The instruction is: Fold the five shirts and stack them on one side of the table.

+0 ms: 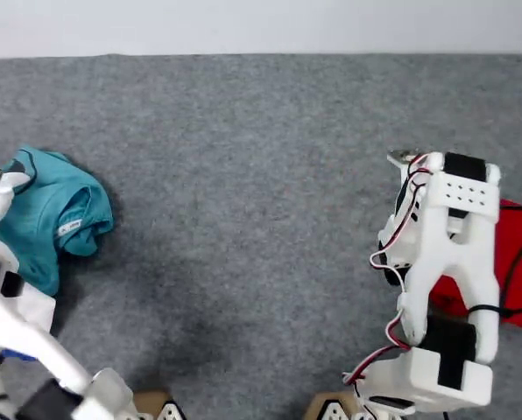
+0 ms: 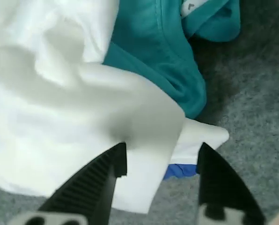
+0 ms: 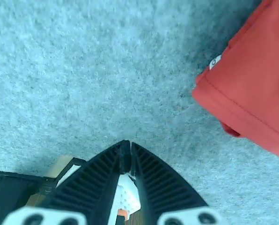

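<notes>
Left gripper [image 2: 162,157]: you have it spread open over the crumpled white cloth shirt [image 2: 60,122].
Right gripper [image 3: 126,149]: clenched above your grey felt table [image 1: 261,175], near the red cloth shirt [image 3: 252,89].
Teal cloth shirt [image 1: 55,214]: bunched, touching the white one.

A: High camera: straight down over grey felt table cover [image 1: 261,175]. Wrist cameras?
B: Close, facing down. Left shares crumpled teal cloth shirt [image 2: 149,47] with high; right, probably the red cloth shirt [image 3: 256,84].

A grey felt-covered table [image 1: 261,175] carries a crumpled teal shirt [image 1: 51,214] at its left edge, with a white shirt [image 2: 50,117] lapping over it. A sliver of blue fabric [image 2: 179,171] peeks from beneath the white. A red shirt [image 1: 519,254] lies far right.
</notes>
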You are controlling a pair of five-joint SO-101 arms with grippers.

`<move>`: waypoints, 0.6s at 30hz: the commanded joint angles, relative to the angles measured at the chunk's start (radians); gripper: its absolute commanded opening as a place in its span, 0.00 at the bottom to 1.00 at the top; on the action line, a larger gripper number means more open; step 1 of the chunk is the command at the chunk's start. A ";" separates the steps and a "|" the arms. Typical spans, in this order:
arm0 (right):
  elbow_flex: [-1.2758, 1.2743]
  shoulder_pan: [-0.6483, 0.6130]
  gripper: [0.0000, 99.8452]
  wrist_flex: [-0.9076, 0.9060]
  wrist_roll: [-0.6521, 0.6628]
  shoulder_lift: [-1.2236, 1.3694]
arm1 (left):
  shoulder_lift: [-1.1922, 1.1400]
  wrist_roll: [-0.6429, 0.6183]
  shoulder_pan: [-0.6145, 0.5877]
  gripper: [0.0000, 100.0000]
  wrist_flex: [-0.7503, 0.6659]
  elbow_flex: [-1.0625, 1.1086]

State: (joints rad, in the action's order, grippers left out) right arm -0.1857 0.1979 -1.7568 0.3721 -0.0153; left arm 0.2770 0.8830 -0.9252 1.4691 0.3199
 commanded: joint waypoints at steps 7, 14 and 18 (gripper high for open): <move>0.006 -0.010 0.01 -0.041 -0.084 -0.045 | -0.173 0.015 -0.005 0.16 -0.196 -0.064; 0.006 -0.010 0.01 -0.041 -0.117 -0.051 | 0.046 0.012 0.037 0.00 -0.198 -0.104; 0.008 -0.010 0.01 -0.041 -0.117 -0.053 | 0.210 -0.014 0.072 0.00 -0.203 -0.105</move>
State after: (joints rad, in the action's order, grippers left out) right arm -0.1857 0.1979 -1.7568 0.2677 -0.0153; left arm 0.3460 0.9030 -0.8792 1.2912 0.2585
